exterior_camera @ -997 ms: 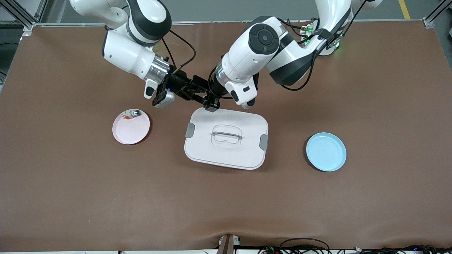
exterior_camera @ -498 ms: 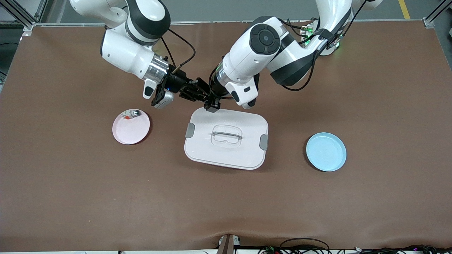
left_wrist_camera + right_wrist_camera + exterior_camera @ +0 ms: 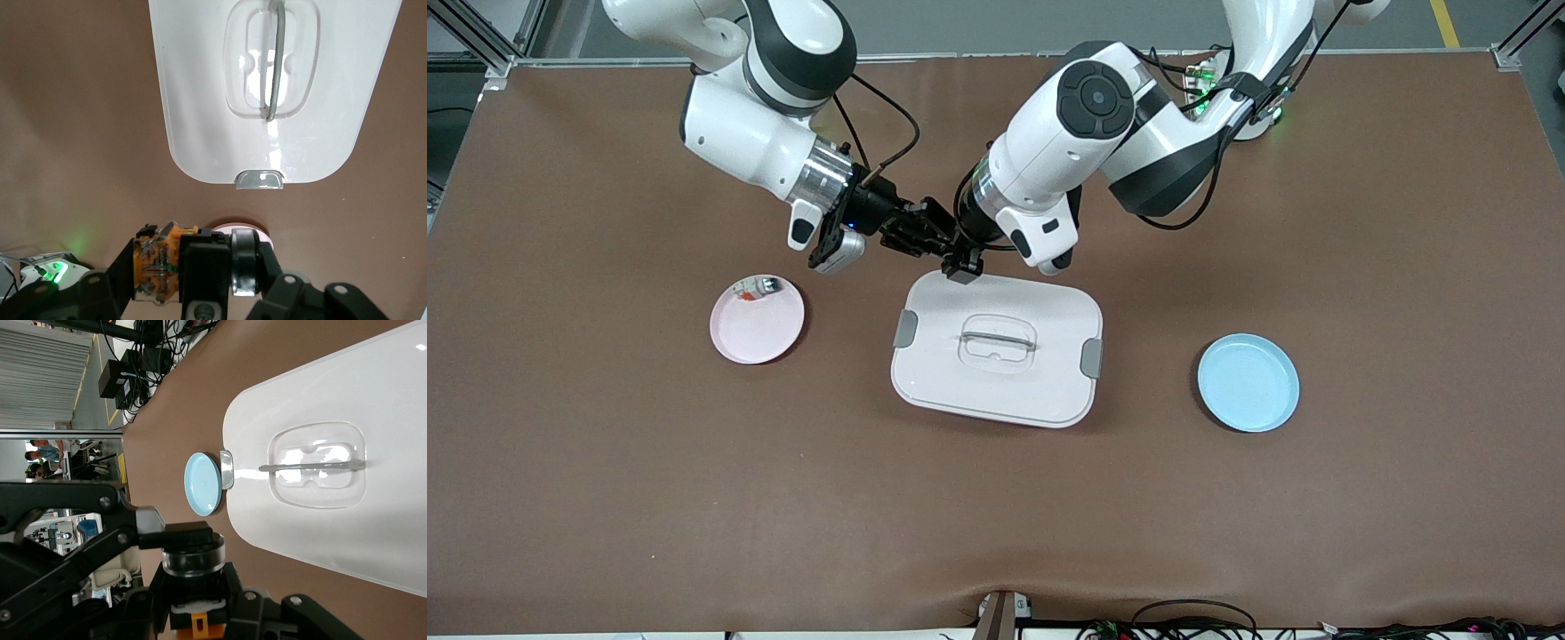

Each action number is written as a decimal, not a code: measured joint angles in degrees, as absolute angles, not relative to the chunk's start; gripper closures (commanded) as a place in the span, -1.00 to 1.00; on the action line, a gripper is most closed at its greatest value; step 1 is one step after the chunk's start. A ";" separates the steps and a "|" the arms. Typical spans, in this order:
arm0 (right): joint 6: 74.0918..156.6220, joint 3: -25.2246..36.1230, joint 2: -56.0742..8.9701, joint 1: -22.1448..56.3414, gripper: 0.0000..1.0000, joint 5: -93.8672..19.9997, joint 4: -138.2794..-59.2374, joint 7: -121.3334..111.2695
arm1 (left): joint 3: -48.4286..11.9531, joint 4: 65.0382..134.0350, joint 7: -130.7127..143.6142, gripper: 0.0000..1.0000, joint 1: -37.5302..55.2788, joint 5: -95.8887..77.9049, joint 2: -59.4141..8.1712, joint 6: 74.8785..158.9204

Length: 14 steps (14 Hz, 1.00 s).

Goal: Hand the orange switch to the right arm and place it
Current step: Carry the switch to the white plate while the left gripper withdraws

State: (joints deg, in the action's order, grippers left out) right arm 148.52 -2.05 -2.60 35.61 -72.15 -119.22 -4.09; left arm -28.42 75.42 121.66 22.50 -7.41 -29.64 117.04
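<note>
The orange switch [image 3: 160,270] has an orange block body, a black middle and a silver-ringed cap [image 3: 193,557]. It hangs in the air between both grippers, above the table beside the white container's [image 3: 996,351] edge that lies farthest from the front camera. My left gripper [image 3: 200,267] holds it lengthwise, one finger on the orange body and one on the cap. My right gripper [image 3: 195,597] is shut across its black middle. In the front view the two grippers meet, the right gripper [image 3: 920,233] touching the left gripper [image 3: 959,258], and they hide the switch.
A pink plate [image 3: 758,329] toward the right arm's end holds a small clear-and-silver piece [image 3: 756,287]. A blue plate [image 3: 1248,382] lies toward the left arm's end. The white container, with its grey clips and a handle in the lid, sits mid-table.
My right gripper has moved in a little and shut on the switch's middle. The left arm has stayed almost still with the switch between its fingers.
</note>
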 measured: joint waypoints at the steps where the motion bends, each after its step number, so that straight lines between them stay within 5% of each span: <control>1: 148.52 -2.06 -2.65 35.68 1.00 -72.15 -119.22 -4.09 | -28.40 75.41 120.29 -1.00 22.52 -6.46 -29.63 116.60; 5: 148.51 -1.98 -3.22 35.75 1.00 -68.36 -119.00 -5.88 | -28.12 75.02 117.66 -1.00 22.36 -4.63 -29.62 115.29; 9: 147.47 -1.37 -3.84 35.30 1.00 -49.89 -118.89 -6.63 | -27.37 72.93 110.06 -1.00 20.21 -4.42 -28.96 110.52; 14: 134.51 -0.88 -3.96 30.50 1.00 -30.02 -118.10 -15.00 | -27.18 72.18 93.85 -1.00 14.12 -1.24 -24.83 104.06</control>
